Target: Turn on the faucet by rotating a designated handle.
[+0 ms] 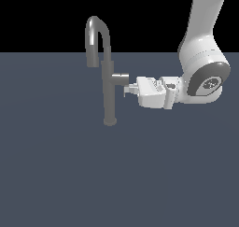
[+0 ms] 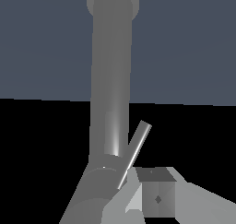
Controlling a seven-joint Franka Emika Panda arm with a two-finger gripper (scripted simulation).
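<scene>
The faucet (image 1: 108, 93) is a tall grey column with a hooked gooseneck spout (image 1: 95, 30), standing on the dark floor. A short side stub (image 1: 121, 77) sticks out toward the exterior view's right. My gripper (image 1: 126, 89) reaches in horizontally from the right, its tips just under and beside the stub. In the wrist view the handle (image 2: 136, 150), a thin grey lever rod, slants up from the stub cylinder (image 2: 96, 187) across the column (image 2: 110, 71). The gripper (image 2: 138, 203) looks shut, with its fingertips (image 2: 156, 197) right against the rod's lower end, not clamped around it.
The white arm (image 1: 203, 58) comes down from the upper right of the exterior view. The dark grey floor (image 1: 56, 165) spreads around the faucet's base (image 1: 110, 122). Nothing else stands in view.
</scene>
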